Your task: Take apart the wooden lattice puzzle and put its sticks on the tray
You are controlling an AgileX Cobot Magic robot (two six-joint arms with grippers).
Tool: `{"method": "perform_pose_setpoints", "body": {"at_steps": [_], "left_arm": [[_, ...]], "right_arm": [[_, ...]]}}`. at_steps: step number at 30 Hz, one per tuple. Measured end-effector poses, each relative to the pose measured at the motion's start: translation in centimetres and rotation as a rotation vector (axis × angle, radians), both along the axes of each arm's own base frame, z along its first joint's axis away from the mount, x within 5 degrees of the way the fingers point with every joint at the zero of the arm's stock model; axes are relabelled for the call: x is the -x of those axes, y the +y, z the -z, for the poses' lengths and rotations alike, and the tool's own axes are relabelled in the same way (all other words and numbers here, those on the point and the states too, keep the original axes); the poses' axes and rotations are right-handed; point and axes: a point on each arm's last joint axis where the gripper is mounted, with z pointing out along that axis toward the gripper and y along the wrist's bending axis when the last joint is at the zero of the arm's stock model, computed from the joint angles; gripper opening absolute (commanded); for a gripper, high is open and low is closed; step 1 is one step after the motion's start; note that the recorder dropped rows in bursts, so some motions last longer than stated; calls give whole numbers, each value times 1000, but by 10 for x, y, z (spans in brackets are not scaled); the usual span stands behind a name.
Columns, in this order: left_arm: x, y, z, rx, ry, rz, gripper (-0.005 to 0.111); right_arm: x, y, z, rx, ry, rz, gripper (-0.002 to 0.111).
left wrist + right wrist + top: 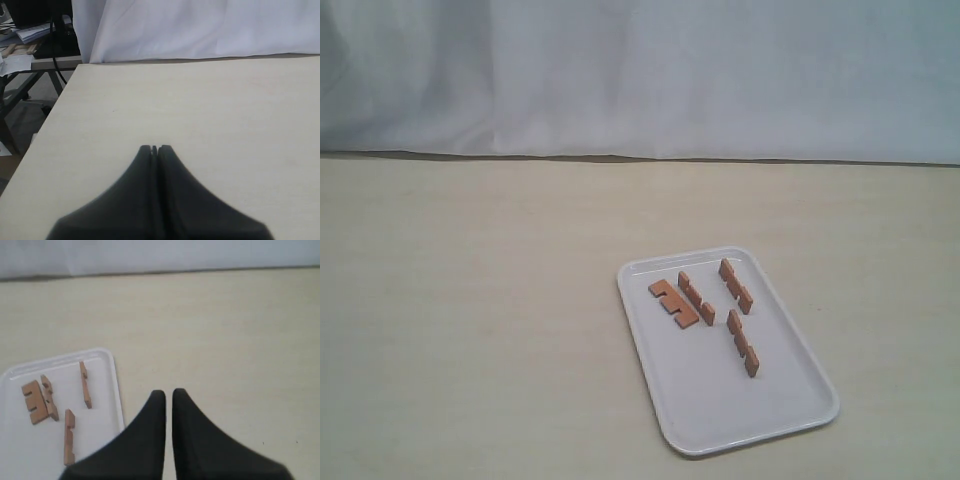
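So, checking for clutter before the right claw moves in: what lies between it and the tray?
Nothing. In the right wrist view, only bare tabletop separates the right claw from the rim of the tray.

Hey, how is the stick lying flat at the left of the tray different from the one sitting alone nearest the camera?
The flat stick lies on its broad face, notches showing from above; the lone stick stands on its narrow edge. The flat stick sits close against a neighbouring stick; the lone stick has bare tray around it. Both are reddish-brown notched wood on the white tray.
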Motion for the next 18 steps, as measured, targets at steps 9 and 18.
{"method": "perform_pose_setpoints", "body": {"at_steps": [9, 18], "left_arm": [[0, 0, 0, 0, 0, 0, 0], [0, 0, 0, 0, 0, 0, 0]], "right_arm": [[60, 12, -1, -44, -399, 12, 4], [105, 26, -16, -25, -677, -145, 4]]}}
